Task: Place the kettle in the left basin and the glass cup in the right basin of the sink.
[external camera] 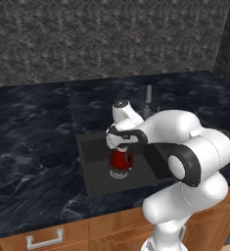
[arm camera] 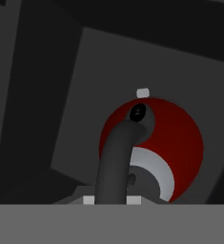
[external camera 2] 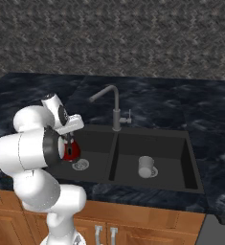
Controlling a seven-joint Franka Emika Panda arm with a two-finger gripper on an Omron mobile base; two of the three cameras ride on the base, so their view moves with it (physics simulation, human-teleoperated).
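Holding kettle by its handle, fingers clamped, we lower it gently, upright, over left basin; cup sits in right basin.

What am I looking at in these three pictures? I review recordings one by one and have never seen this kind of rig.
This is a rendered kitchen with a white robot arm standing at a dark marble counter. Two pictures come from cameras on the robot's base, behind it to its left and right; the third looks along its hand. Set into the counter is a black double sink with a grey tap. The gripper has its jaws shut on the handle of the red kettle and holds it in the left basin, above the silver drain; whether it touches the floor I cannot tell. In the hand view the kettle is seen from above. The glass cup sits in the right basin.
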